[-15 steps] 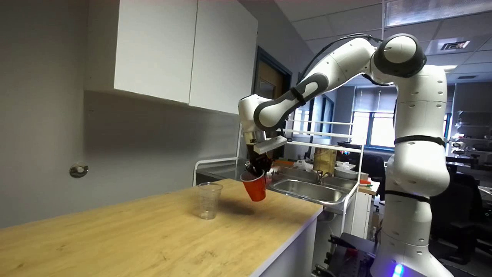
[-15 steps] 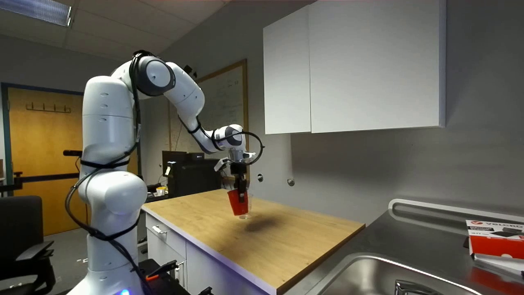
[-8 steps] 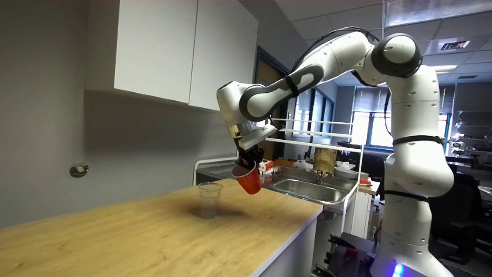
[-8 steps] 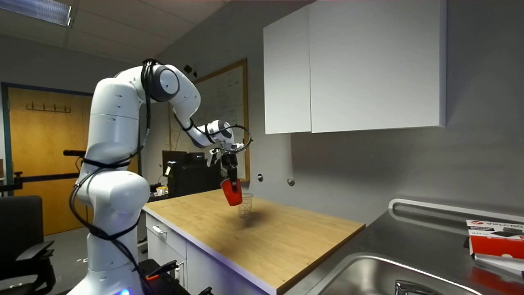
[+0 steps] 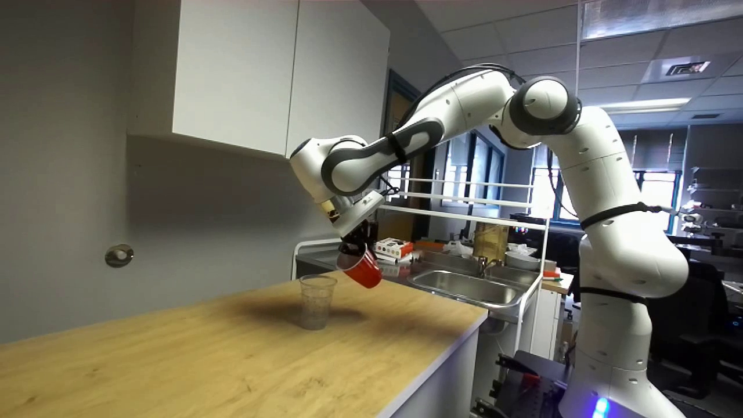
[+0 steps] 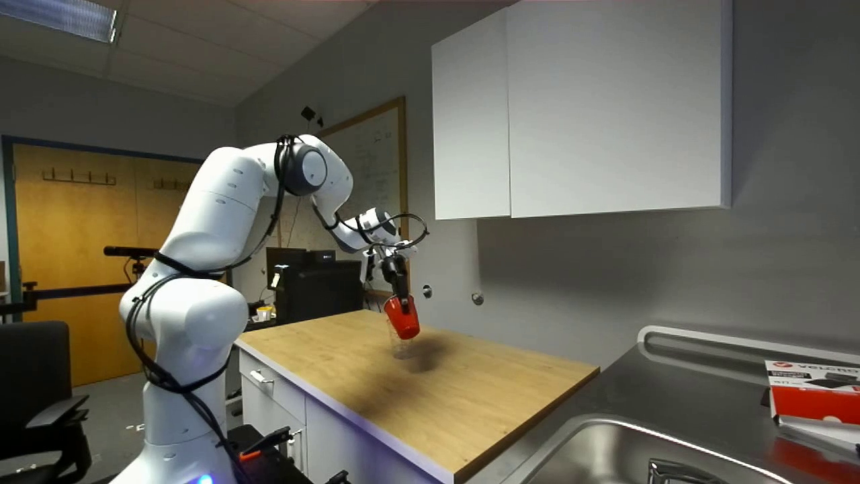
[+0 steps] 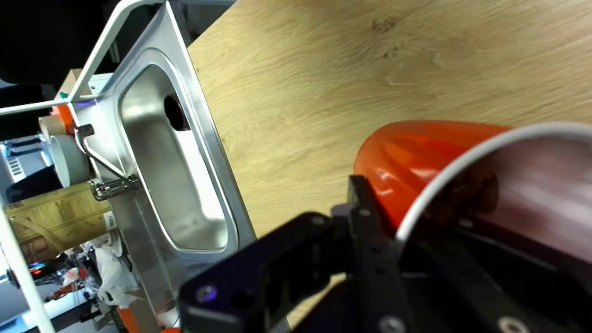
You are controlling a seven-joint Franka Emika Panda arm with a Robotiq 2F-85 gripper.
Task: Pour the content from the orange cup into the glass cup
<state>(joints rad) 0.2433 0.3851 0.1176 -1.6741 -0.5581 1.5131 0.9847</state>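
The orange cup [image 5: 367, 271] hangs tilted above the counter, its open rim facing the glass cup; it also shows in an exterior view [image 6: 404, 321] and in the wrist view [image 7: 407, 152]. My gripper [image 5: 357, 247] is shut on the cup's wall near the rim, one finger outside and one inside, as the wrist view [image 7: 409, 208] shows. Something dark brown shows inside the cup. The glass cup [image 5: 316, 305] stands upright on the counter, a little left of and below the orange cup's rim. In an exterior view the glass cup [image 6: 400, 348] is partly hidden behind the orange cup.
The wooden counter [image 5: 232, 360] lies under both cups. A metal sink [image 5: 464, 284] with a faucet and a white rack frame [image 5: 499, 222] stand past its end. A white wall cabinet [image 5: 244, 75] hangs above the counter. A red and white box [image 6: 813, 396] lies beside the sink.
My gripper has carried the orange cup up and toward the glass cup, and the cup is tilted further. The glass cup has not moved.
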